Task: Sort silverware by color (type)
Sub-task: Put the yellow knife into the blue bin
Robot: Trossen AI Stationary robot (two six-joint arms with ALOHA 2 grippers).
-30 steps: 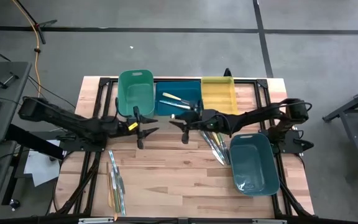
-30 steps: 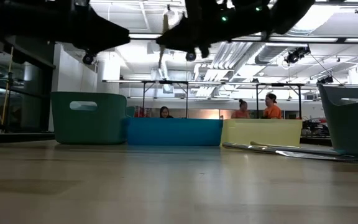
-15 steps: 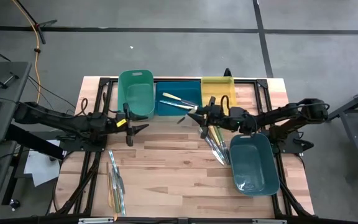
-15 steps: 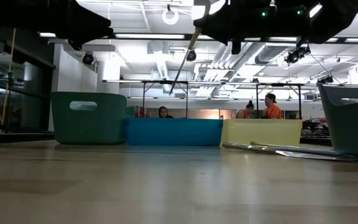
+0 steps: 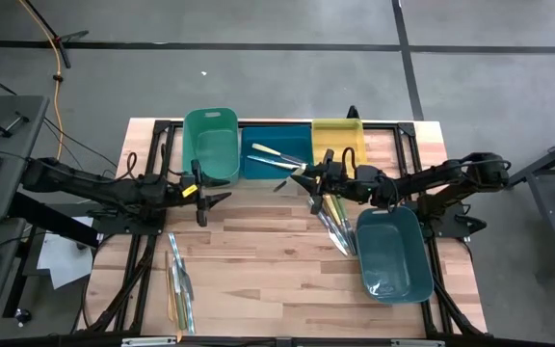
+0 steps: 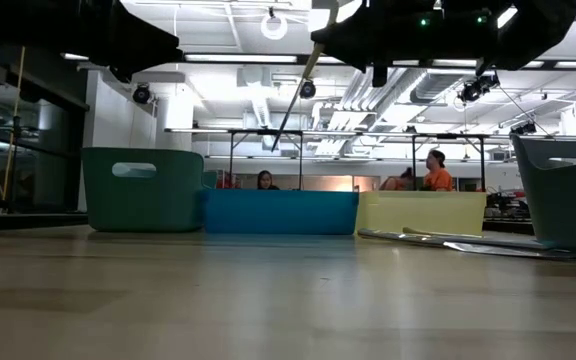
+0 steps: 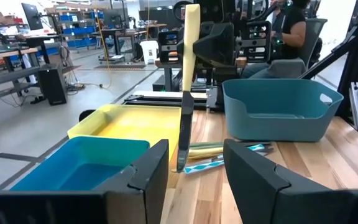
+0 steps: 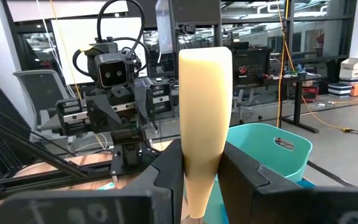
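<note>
My right gripper (image 5: 311,176) hovers near the blue bin (image 5: 258,166), shut on a knife-like utensil (image 6: 294,98) with a pale yellow handle (image 8: 204,112) and a dark silvery end (image 7: 182,134). My left gripper (image 7: 194,180) is open above the table in front of the green bin (image 5: 211,143), and faces that utensil from a short way off. Two pale-handled utensils (image 5: 270,154) lie in the blue bin. A bunch of silverware (image 5: 333,220) lies flat on the table beside the teal bin (image 5: 391,253). More silverware (image 5: 178,284) lies near the table's left near corner. My right gripper pinches the utensil's pale yellow handle (image 8: 199,177) between its two fingers, coming about level from the table's right. The handle's broad free end (image 7: 191,25) stands up past the fingers. The silvery end slants down below them. The utensil is lifted clear of table and bins.
The green, blue and yellow bins (image 5: 338,145) stand in a row along the table's far edge. The teal bin sits near the right edge, under the right arm. Bare wood (image 5: 258,260) lies between the two silverware groups. People (image 6: 435,170) show in the room behind.
My right gripper has carried the utensil toward the table's right and far edge, and the utensil has gone from nearly upright to slanted. My left gripper has drawn back toward the table's left. Both have kept still in the last half second.
</note>
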